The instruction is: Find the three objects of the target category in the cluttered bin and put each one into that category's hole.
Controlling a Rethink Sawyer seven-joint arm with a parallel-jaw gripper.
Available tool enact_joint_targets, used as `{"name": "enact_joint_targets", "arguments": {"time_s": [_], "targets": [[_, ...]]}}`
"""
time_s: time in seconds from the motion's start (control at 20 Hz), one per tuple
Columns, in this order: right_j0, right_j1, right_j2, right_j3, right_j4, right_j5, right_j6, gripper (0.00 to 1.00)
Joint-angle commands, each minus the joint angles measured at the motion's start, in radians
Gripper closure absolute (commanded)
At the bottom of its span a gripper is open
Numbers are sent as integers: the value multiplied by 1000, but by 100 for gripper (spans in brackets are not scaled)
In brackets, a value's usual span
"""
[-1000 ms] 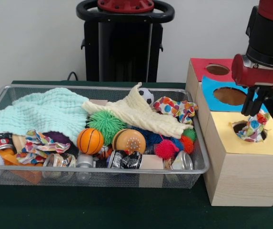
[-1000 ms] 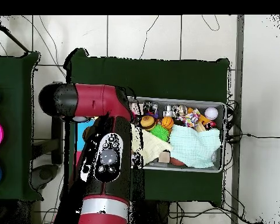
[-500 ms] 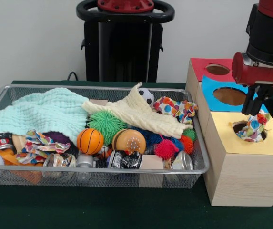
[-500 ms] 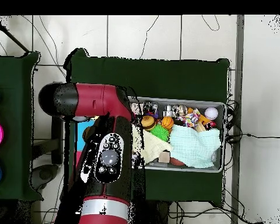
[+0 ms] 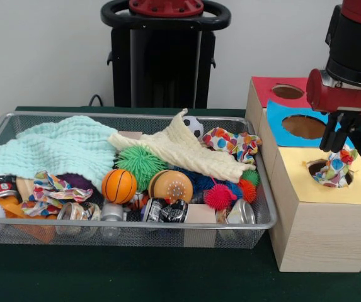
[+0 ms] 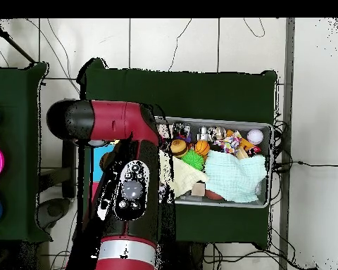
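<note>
The polka-dot cloth sits bunched in the round hole of the yellow panel, at the near end of the wooden box, with its top fold rising above the rim. My pincer hangs straight down just above that cloth, its dark fingers a little apart; whether their tips still touch the fabric I cannot quite tell from the front. My red wrist housing is level above them, and from overhead my arm runs from the bottom edge up over the box, hiding it.

Against the picture of a second ago, my wrist and pincer have not moved; the cloth lies in the hole as it did.

Behind the yellow panel the box shows a blue panel and a red panel, each with its own hole. Beside the box, the wire mesh bin holds another polka-dot cloth at its right far edge and a third patterned cloth near its left front. A mint cloth fills the far left, a cream cloth crosses the middle, and a small basketball lies toward the front rim among spiky balls and jars.
</note>
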Motion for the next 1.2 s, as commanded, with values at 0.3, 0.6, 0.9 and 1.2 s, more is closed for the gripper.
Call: {"name": "enact_joint_targets", "arguments": {"time_s": [0.3,0.6,0.9,1.2], "targets": [[-24,-30,45,27,36,90,211,100],[-22,-49,46,44,44,93,214,100],[-13,-28,47,-2,49,91,236,100],[-19,3,57,-54,64,92,243,100]]}}
